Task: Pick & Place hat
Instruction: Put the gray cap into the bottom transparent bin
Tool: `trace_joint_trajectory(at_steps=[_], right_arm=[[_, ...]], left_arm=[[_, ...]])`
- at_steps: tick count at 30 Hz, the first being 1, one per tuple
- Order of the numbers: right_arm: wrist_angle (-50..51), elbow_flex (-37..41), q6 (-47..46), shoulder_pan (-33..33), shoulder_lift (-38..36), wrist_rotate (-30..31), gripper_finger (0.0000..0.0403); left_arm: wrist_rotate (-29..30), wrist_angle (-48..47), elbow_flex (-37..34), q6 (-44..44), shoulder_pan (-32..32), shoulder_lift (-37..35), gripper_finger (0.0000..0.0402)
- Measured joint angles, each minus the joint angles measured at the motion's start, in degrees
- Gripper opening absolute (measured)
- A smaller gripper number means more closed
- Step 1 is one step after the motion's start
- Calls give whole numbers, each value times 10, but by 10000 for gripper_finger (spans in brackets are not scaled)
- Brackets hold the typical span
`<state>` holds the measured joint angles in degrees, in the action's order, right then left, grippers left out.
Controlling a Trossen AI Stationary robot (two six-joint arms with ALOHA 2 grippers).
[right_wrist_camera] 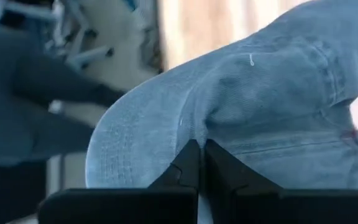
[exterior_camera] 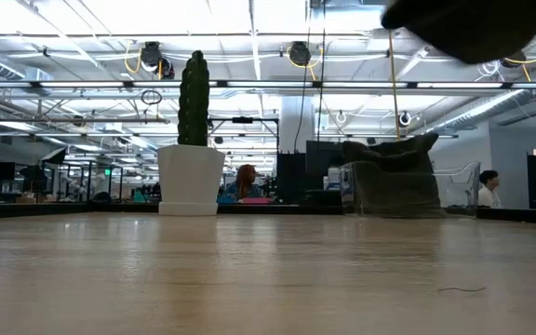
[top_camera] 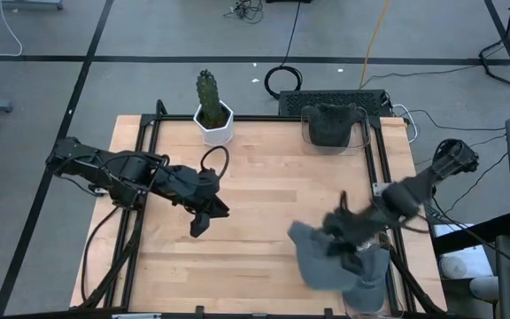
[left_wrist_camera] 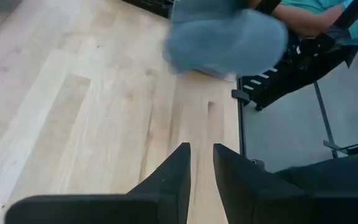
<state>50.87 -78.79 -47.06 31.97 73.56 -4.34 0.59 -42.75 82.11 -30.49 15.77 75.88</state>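
The pale wooden bench (top_camera: 255, 204) is bare across its middle. At its near right corner the soft blue denim hat (top_camera: 321, 261) is pinched in the closed fingers of the right gripper (top_camera: 348, 251), apparently to be carried off. The left gripper (top_camera: 204, 221) is kept waiting over the bench's middle left, its fingers (left_wrist_camera: 169, 180) slightly parted around nothing.

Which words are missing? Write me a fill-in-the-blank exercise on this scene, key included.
1. The right gripper is shut on the blue ___.
2. The left gripper, over the table's middle, holds ___.
3. The cactus stands in a ___ pot.
Missing words: hat; nothing; white.
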Motion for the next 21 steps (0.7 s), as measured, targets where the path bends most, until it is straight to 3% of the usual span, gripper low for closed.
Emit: trace_joint_trajectory(at_steps=[6,15,21], right_arm=[[26,0,-99,131,-8,3,0],[114,4,-216,291,-6,172,0],[96,51,-265,357,-6,177,0]], left_arm=[[68,11,0,-36,-10,0,76],[150,164,0,-88,-18,0,76],[193,257,0,-91,-18,0,76]])
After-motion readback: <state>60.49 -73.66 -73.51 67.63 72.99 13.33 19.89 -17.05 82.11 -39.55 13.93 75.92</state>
